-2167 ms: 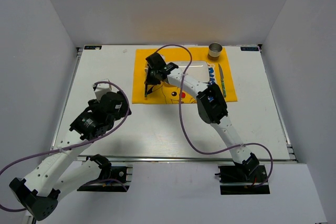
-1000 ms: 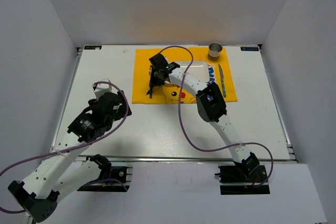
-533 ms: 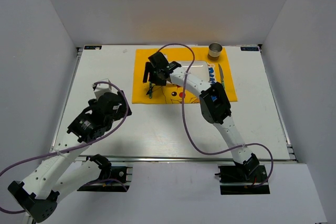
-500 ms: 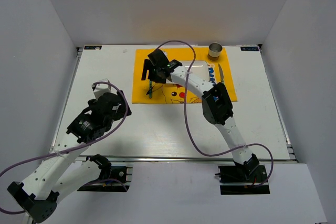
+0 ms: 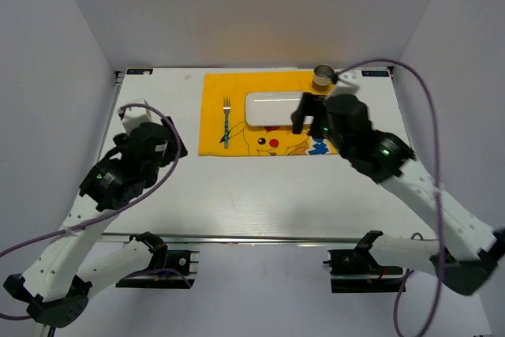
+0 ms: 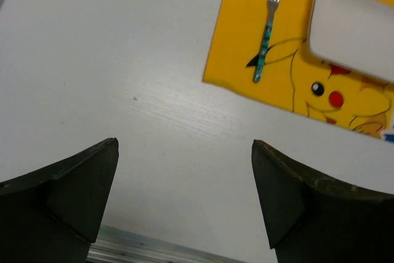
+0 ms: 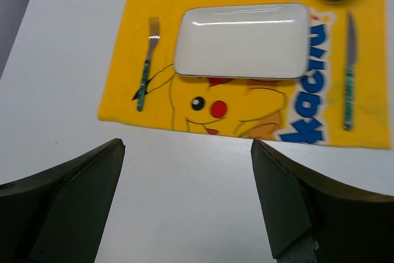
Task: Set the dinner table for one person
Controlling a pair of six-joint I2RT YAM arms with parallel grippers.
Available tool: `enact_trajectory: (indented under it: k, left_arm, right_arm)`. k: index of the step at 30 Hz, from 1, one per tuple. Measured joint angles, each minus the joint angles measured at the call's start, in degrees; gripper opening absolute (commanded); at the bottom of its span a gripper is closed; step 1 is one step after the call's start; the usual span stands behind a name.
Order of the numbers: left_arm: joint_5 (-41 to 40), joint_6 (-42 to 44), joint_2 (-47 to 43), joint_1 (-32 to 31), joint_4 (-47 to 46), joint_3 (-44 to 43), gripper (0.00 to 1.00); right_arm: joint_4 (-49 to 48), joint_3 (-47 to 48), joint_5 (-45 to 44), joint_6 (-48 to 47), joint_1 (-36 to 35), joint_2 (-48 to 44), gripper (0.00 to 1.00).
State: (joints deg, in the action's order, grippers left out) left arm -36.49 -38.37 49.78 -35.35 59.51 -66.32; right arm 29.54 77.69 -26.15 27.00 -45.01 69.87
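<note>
We are logging the large, flat, white rectangular dinner table (image 5: 260, 195), lying under both arms. At its far middle a yellow cartoon-print cloth (image 5: 211, 100) is carrying a white rectangular plate (image 5: 272, 108). A teal-handled steel fork (image 5: 226, 122) is lying left of the plate, a teal-handled knife (image 7: 349, 81) right of it, and a small metal cup (image 5: 323, 76) is standing at the cloth's far right corner. The left arm (image 5: 126, 171) is hanging over bare table, left jaws spread and empty. The right arm (image 5: 371, 147) is hovering over the cloth's right side, right jaws spread and empty too. We are judging the setting complete; the next move is likely calling for both arms drawing back toward the near edge, clearing cup and knife.
</note>
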Motion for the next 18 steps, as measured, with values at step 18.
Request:
enact_trajectory:
  k: [18]
  left_arm:
    - [-5.51, 4.11, -6.99, 0.00, 10.84, -15.06, 0.98]
  right_arm:
    - [37.55, -2.78, -14.73, 1.57, 0.04, -34.75, 0.89]
